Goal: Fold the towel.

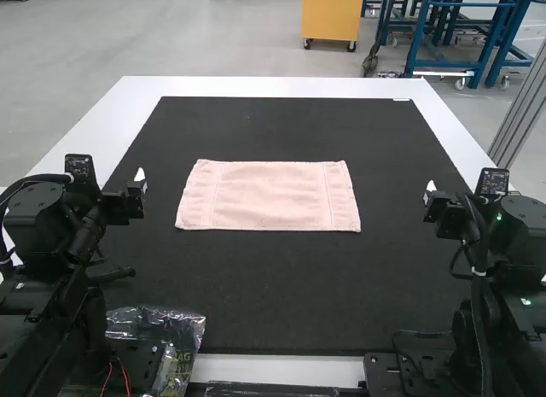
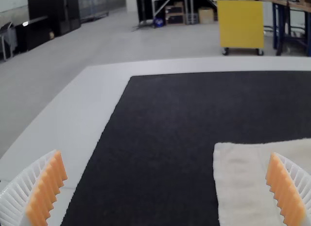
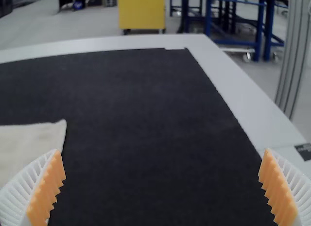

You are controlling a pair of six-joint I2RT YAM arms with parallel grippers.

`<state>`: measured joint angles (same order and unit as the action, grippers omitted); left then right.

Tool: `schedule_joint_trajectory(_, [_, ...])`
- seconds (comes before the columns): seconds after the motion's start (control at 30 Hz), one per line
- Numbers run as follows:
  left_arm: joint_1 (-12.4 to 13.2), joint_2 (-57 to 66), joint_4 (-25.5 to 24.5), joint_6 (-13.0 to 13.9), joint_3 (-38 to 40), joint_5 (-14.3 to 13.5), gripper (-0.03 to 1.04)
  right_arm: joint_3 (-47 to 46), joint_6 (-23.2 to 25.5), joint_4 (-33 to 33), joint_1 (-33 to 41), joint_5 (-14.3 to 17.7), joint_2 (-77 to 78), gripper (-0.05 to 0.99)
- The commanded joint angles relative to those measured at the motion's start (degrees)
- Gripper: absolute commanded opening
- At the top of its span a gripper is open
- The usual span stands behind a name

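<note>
A pale pink towel [image 1: 269, 195] lies flat, a wide rectangle on the black mat, its long sides running left to right. To its left, above the mat's edge, is my left gripper [image 1: 141, 177]; my right gripper [image 1: 429, 190] stands off to the towel's right. Neither touches the cloth. In the left wrist view the left gripper [image 2: 167, 189] has its fingers wide apart, with part of the towel [image 2: 243, 187] beyond them. The right gripper [image 3: 163, 187] is likewise spread in the right wrist view, where a corner of the towel [image 3: 31, 143] shows.
The black mat [image 1: 264, 294] covers most of the white table [image 1: 273, 87]. A clear plastic bag [image 1: 175, 337] lies at the near edge beside the left arm's base. Dark mat surrounds the towel on all sides.
</note>
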<state>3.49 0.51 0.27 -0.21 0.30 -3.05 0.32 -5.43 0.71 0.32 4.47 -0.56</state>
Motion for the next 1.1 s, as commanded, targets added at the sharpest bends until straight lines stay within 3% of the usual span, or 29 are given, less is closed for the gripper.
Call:
schedule_joint_trajectory(0.0, [0.0,-0.6,0.3,0.6,-0.4,-0.4,0.97,-0.3,0.2,0.2,0.5,-0.4,0.5,0.92])
schedule_joint_trajectory(0.5, [-0.1,-0.5,0.4,0.6,-0.3,-0.4,0.97,-0.3,0.0,0.3,0.5,-0.5,0.6,0.92])
schedule_joint_trajectory(0.53, [-0.1,-0.5,0.5,0.3,-0.4,-0.3,0.97,-0.3,-0.1,0.3,0.5,-0.5,0.5,0.92])
schedule_joint_trajectory(0.6, [0.0,-0.5,1.5,-2.7,-0.4,-0.4,0.97,-0.3,-0.6,1.8,0.6,-0.5,0.5,0.92])
schedule_joint_trajectory(0.63, [-0.1,-0.5,2.9,-2.6,-0.4,-0.3,0.97,-0.3,-0.6,3.4,0.6,-0.5,0.6,0.92])
schedule_joint_trajectory(0.67, [-0.1,-0.5,4.9,-0.4,-0.4,-0.4,0.97,-0.3,-1.7,5.7,0.6,-0.4,0.6,0.92])
schedule_joint_trajectory(0.73, [-0.1,-0.5,9.3,8.0,-0.4,-0.3,0.95,-0.3,-7.6,11.3,0.6,-0.3,0.6,0.92])
schedule_joint_trajectory(0.77, [0.0,-0.5,11.7,8.2,-0.4,-0.4,0.95,-0.3,-10.5,13.8,0.6,-0.3,0.5,0.92])
schedule_joint_trajectory(0.83, [0.3,-0.5,15.9,8.2,-0.3,-2.5,0.95,-0.3,-23.7,15.3,0.7,-1.0,0.6,0.92])
schedule_joint_trajectory(0.87, [0.2,-0.5,17.0,10.1,-0.2,-2.7,0.95,-0.3,-25.6,16.2,0.6,-2.2,0.6,0.92])
schedule_joint_trajectory(0.9, [-0.1,-0.5,17.9,13.9,-0.2,-0.3,0.95,-0.2,-25.7,17.7,0.6,-3.0,0.6,0.92])
schedule_joint_trajectory(0.93, [-0.2,-0.5,18.7,16.0,-0.2,3.2,0.95,-0.1,-25.7,18.9,0.5,-3.0,0.6,0.92])
schedule_joint_trajectory(1.07, [-0.3,-0.4,23.0,15.5,1.3,3.6,0.95,4.2,-24.2,19.3,0.3,-3.2,-0.7,0.92])
